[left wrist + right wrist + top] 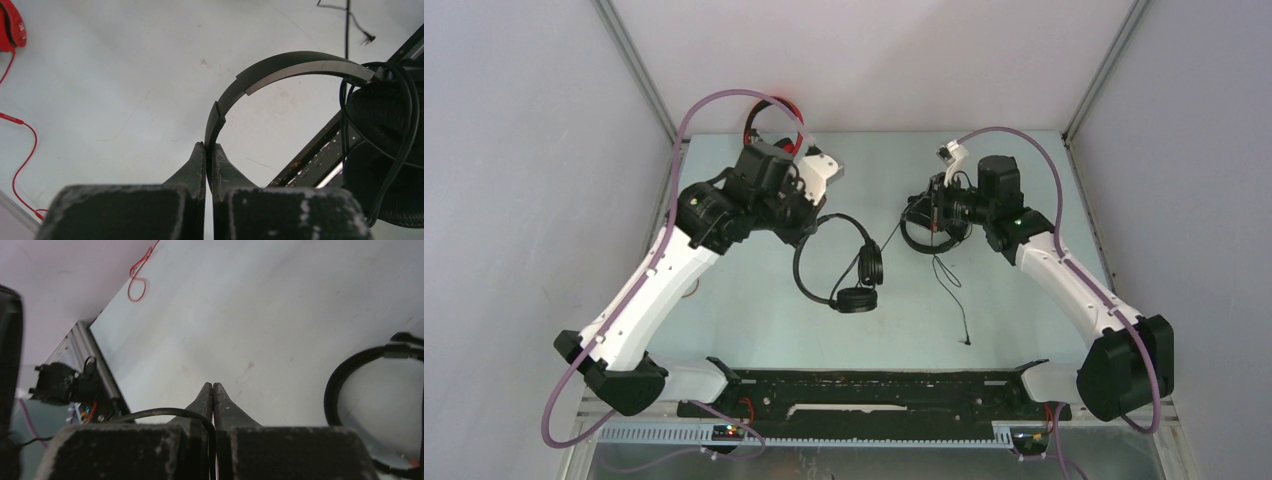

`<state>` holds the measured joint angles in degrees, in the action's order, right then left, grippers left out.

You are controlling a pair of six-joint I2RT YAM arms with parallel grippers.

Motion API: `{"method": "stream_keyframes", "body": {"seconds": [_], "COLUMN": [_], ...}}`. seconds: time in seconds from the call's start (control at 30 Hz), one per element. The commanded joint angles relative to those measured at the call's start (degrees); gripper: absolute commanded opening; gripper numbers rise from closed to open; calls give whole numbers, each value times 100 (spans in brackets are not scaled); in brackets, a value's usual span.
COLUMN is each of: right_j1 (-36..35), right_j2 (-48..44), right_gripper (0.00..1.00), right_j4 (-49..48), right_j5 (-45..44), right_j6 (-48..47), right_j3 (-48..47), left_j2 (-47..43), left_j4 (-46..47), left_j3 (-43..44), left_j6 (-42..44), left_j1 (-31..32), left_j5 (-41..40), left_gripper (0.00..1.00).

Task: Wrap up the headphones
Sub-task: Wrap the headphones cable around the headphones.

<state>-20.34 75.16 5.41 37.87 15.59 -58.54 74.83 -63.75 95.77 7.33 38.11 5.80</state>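
The left hand (209,146) is clamping its two fingers on the headband (280,65) of a black headset (842,270) lying at the centre of the top view. Its ear cups (380,195) are showing at the right of the left wrist view, with black cord (344,125) looping around them. The right hand (213,386) is pressing its fingers together, and a thin black cable (160,412) is running in at their base, seemingly pinched there. Beside it in the top view, a second black headset (929,228) is trailing loose cable down to a plug (967,342) lying on the bench (754,330). The red headset (774,112) is sitting at the upper left, behind the left arm. Judging from this, the winding is likely going best when one hand is holding a band steady and level while the other is drawing slack gently. It should be laying turns side by side, without jerking the plug end or letting finished loops slide off the cups.
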Motion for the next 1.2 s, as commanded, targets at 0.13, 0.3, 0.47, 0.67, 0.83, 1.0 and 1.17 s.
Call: {"method": "stream_keyframes", "body": {"seconds": [0.13,0.3,0.47,0.67,0.83,1.0,1.17], "right_j1": [45,-127,-189,-250,-270,-264,-329], "right_j2": [-91,93,155,438,733,913,747], "right_gripper": [0,0,0,0,0,0,0], "right_j4": [1699,2156,2389,2571,2798,2889,2433], "right_j5": [673,785,775,892,829,922,1444], "right_j6": [128,192,254,312,258,267,536], "right_j3": [-1018,-1509,-1908,-2341,-2660,-2833,-2539], "left_j2": [-133,67,242,183,-19,-158,117], "left_j4": [477,494,496,789,1101,1529,1427], "left_j3": [-712,-749,-822,-1036,-1237,-1502,-1326], "left_j6": [326,385,491,658,817,823,690], "left_j1": [315,321,320,313,326,315,315], "left_j5": [-559,-891,-1027,-752,-624,-461,-1219], "left_gripper": [0,0,0,0,0,0,0]}}
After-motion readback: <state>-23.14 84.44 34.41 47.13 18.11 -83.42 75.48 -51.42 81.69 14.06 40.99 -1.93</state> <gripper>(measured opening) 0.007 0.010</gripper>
